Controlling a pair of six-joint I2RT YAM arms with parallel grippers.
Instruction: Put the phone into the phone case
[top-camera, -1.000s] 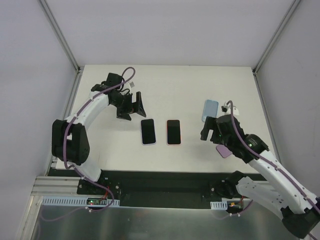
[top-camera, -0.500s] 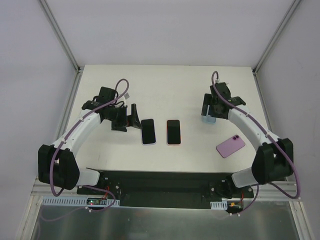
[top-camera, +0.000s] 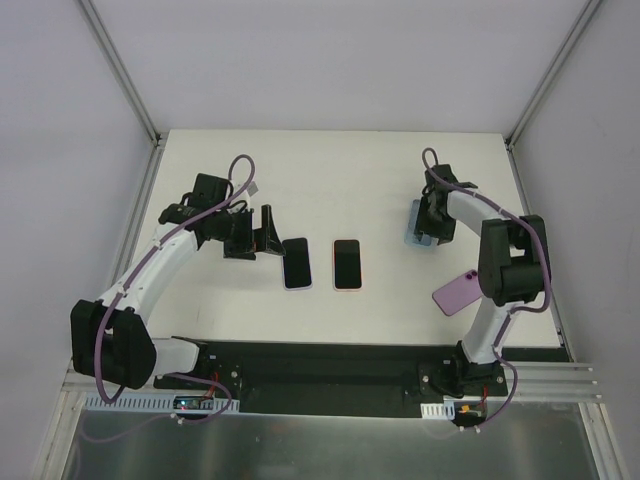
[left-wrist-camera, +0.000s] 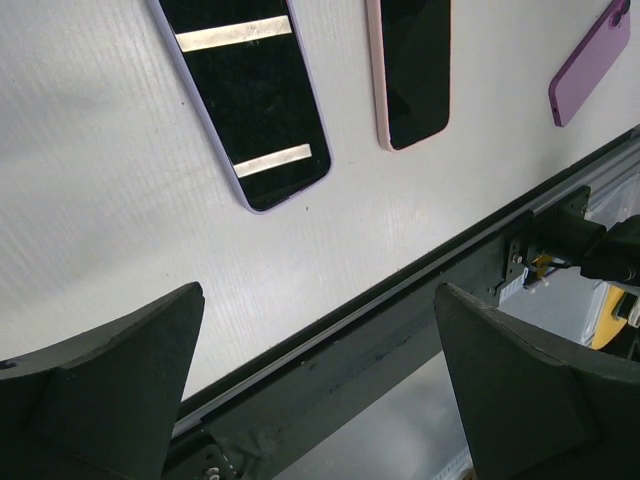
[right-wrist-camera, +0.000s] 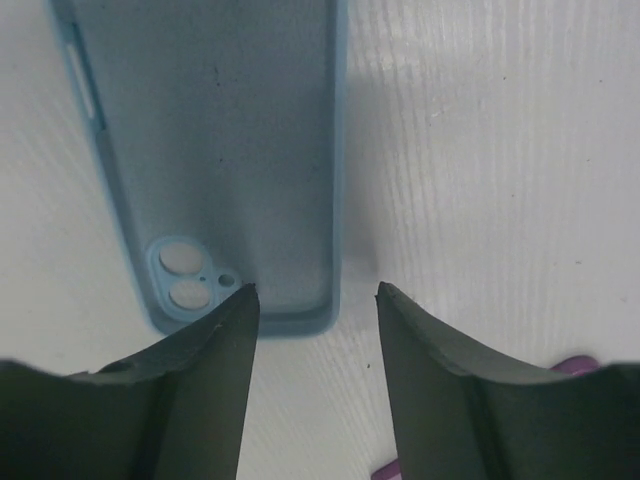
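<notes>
Two phones lie face up at the table's middle: one with a lavender edge (top-camera: 296, 263) and one with a pink edge (top-camera: 346, 264). Both show in the left wrist view, lavender (left-wrist-camera: 250, 95) and pink (left-wrist-camera: 415, 65). A light blue phone case (top-camera: 412, 236) lies open side up at the right, its camera cut-out toward my fingers (right-wrist-camera: 210, 130). My right gripper (top-camera: 431, 228) is closing low over the case's lower right corner (right-wrist-camera: 313, 290), holding nothing. My left gripper (top-camera: 268, 234) is open and empty just left of the lavender phone (left-wrist-camera: 320, 390).
A purple phone case (top-camera: 460, 293) lies back side up near the front right, also seen in the left wrist view (left-wrist-camera: 590, 60) and at the right wrist view's bottom edge (right-wrist-camera: 575, 365). The table's black front rail (left-wrist-camera: 400, 320) runs in front of my left fingers.
My right gripper has swung from near the purple case to the blue case and settled over it, the arm folding. My left gripper has risen a little beside the lavender phone.
</notes>
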